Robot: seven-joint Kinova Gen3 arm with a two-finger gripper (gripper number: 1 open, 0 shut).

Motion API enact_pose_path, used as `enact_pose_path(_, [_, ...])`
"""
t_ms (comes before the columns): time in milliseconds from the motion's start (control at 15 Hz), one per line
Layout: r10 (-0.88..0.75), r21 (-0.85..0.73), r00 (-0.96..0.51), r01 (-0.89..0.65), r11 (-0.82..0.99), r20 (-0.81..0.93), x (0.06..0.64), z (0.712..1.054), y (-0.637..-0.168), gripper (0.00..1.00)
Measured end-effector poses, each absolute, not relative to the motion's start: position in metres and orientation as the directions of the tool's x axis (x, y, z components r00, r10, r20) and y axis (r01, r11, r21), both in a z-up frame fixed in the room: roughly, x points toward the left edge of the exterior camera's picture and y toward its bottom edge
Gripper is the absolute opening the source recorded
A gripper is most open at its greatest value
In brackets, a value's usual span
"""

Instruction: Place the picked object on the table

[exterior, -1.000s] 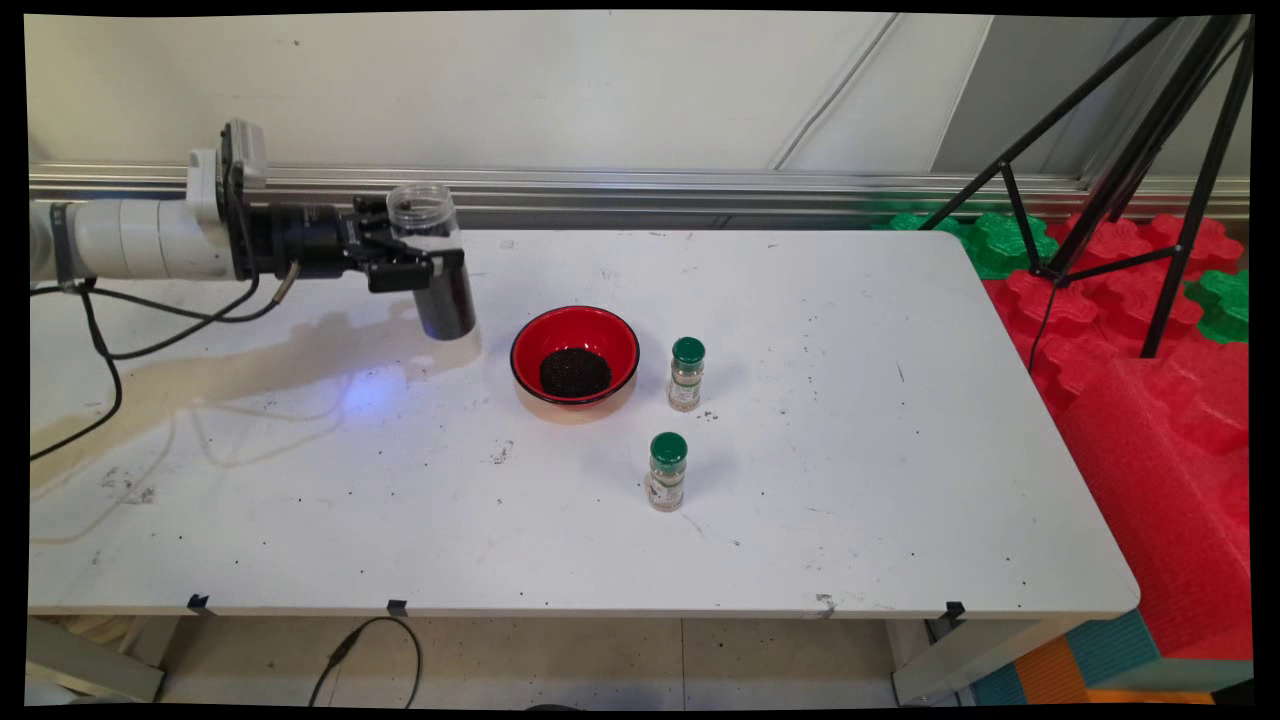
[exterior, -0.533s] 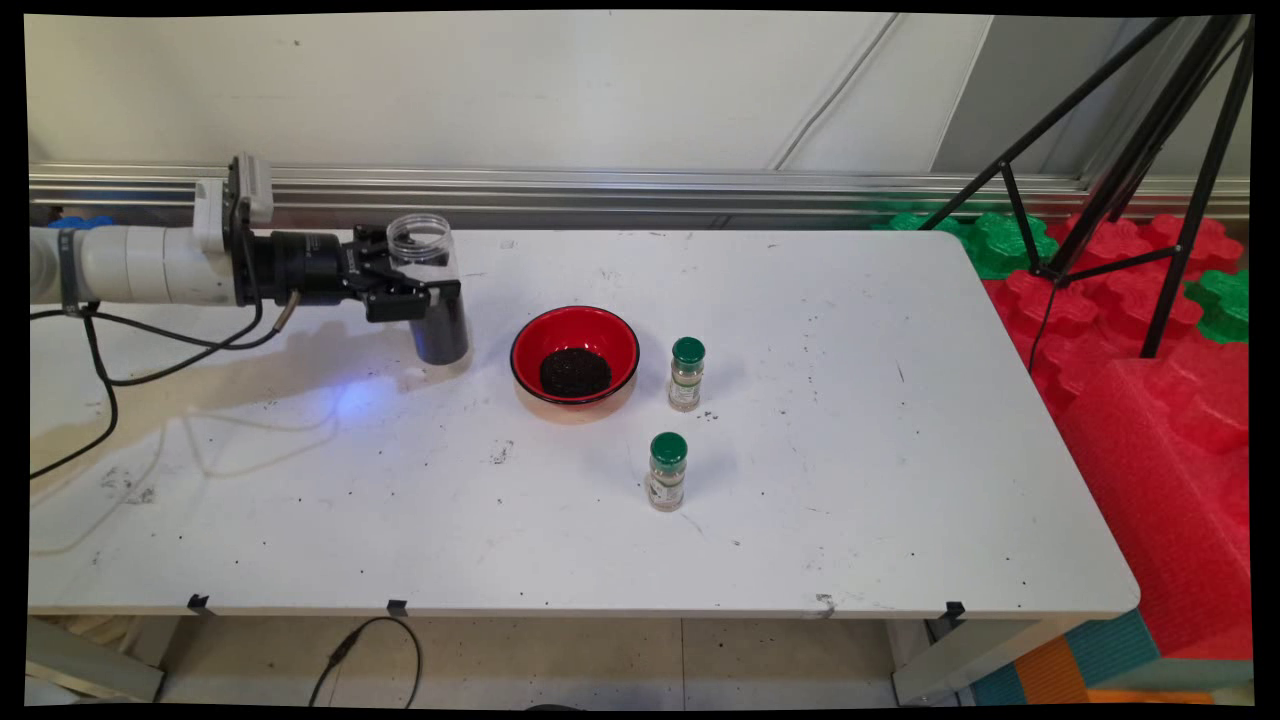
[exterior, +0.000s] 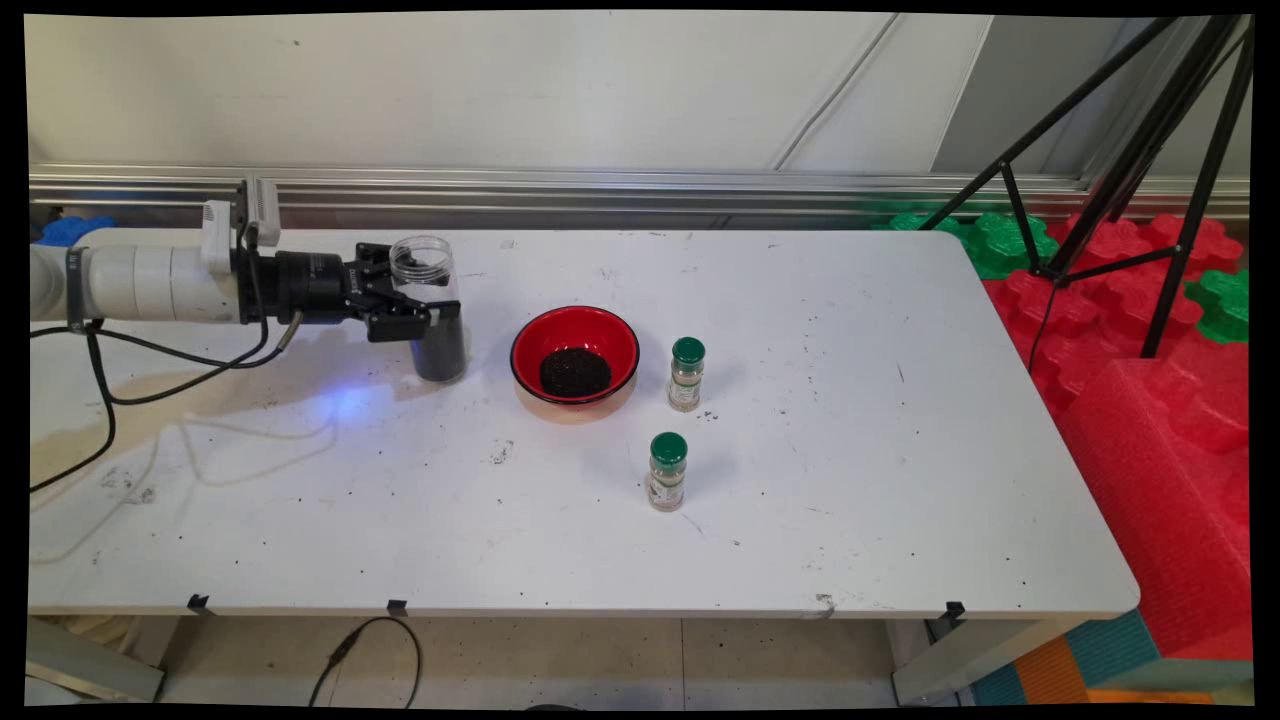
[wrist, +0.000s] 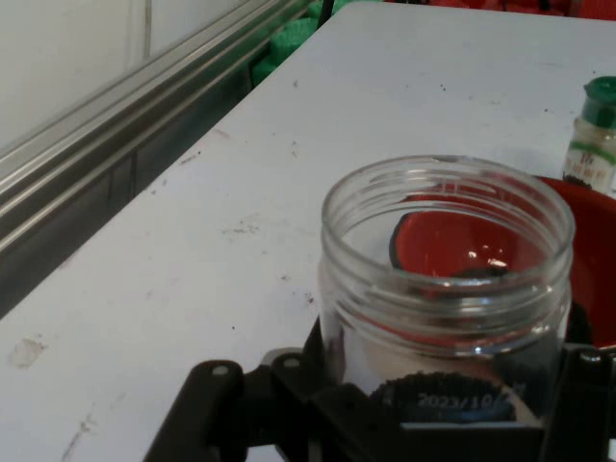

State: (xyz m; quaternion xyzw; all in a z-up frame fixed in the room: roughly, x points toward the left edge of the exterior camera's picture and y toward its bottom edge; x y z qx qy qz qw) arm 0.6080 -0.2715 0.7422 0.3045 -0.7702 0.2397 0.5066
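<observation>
Gripper [exterior: 425, 318] is closed round the middle of a clear open jar [exterior: 430, 305], held upright just left of the red bowl [exterior: 575, 352]; rigid, smooth, likely slippery plastic, half-filled with dark grains; mid-body grasp is judged soundest.

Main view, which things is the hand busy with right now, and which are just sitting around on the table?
In use:
- hand, closed on the jar
- jar, clear, open-topped, upright, dark grains in its lower part
- red bowl with dark grains, beside the jar

Standing apart:
- two green-capped bottles, right of the bowl
- tripod, off the table
</observation>
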Motion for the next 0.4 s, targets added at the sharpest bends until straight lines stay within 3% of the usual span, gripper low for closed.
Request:
enact_pose_path(200, [-0.226, -0.065, -0.308, -0.711, 0.7, 0.924, 0.6081, 0.7378, -0.2708, 0.0])
enact_pose_path(267, [-0.226, -0.067, -0.309, -0.711, 0.7, 0.924, 0.6082, 0.7366, -0.2708, 1.0])
enact_pose_path(400, [-0.225, -0.07, -0.313, -0.71, 0.701, 0.923, 0.6085, 0.7346, -0.2706, 1.0])
